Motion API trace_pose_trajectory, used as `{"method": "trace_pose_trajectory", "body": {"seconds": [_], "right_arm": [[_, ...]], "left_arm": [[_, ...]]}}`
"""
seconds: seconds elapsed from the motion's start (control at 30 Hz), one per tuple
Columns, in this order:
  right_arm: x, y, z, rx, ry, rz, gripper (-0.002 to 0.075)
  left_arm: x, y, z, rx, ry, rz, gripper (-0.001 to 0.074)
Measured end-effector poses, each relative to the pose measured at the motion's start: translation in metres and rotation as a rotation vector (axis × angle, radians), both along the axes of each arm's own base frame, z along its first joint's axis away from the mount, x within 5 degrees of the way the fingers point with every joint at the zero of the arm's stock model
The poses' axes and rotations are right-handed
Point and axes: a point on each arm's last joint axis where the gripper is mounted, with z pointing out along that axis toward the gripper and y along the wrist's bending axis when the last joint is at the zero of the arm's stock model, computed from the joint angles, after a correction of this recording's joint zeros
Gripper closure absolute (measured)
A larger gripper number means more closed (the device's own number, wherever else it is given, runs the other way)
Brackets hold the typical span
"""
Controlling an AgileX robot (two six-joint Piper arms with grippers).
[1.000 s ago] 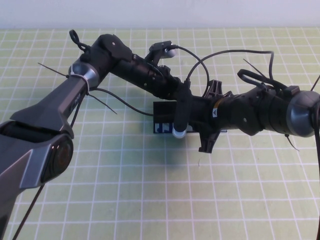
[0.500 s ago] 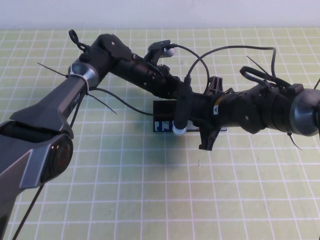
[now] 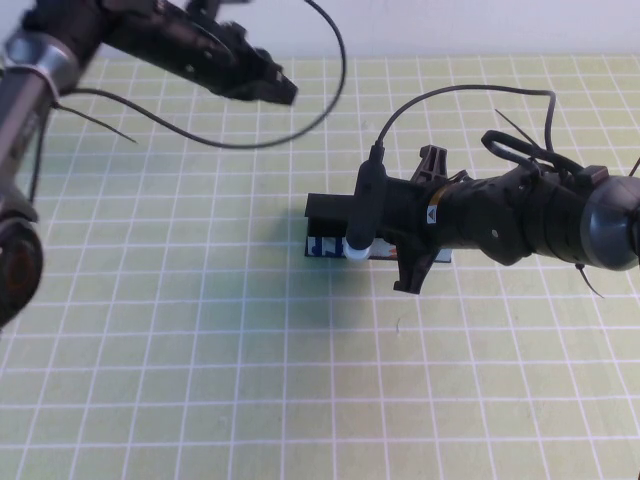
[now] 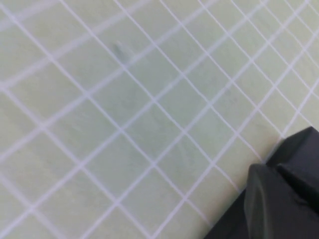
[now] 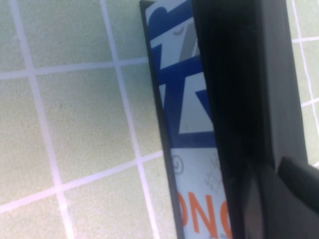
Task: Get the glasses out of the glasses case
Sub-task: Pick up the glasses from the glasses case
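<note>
The glasses case [image 3: 325, 228], a long black box with a pale side printed in blue and orange, lies on the green grid mat at the centre. My right gripper [image 3: 392, 232] sits right over its right part and hides it. In the right wrist view the glasses case [image 5: 199, 149] runs down the frame, very close to the gripper. My left gripper [image 3: 275, 88] is raised at the back left, far from the case. The left wrist view shows only mat and a dark shape [image 4: 279, 199] at the corner. The glasses are not in view.
The green grid mat [image 3: 200, 350] covers the table up to the white back wall. A black cable [image 3: 300, 120] loops from the left arm above the mat behind the case. The right arm's cable [image 3: 450, 95] arcs over its wrist.
My left arm has swung up and away from the case to the back left. The right arm has stayed over the case.
</note>
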Motion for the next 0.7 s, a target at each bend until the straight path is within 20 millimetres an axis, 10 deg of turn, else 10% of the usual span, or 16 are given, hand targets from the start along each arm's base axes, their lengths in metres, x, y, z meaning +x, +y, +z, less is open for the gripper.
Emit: {"method": "trace_pose_trajectory", "body": {"seconds": [0.17,0.27,0.7], "right_arm": [[0.0,0.0,0.0,0.005,-0.002,-0.002,0.0709],[0.0,0.0,0.0,0.007,-0.002,-0.003,0.071],[0.0,0.0,0.002,0.041,0.011,-0.028,0.071]], "left_arm": [[-0.023,0.033,0.063,0.029,-0.113,0.041,0.0739],[-0.047,0.031,0.068,0.051,-0.112,-0.026,0.0739],[-0.15,0.017,-0.04,-0.085,-0.203,-0.34,0.0739]]}}
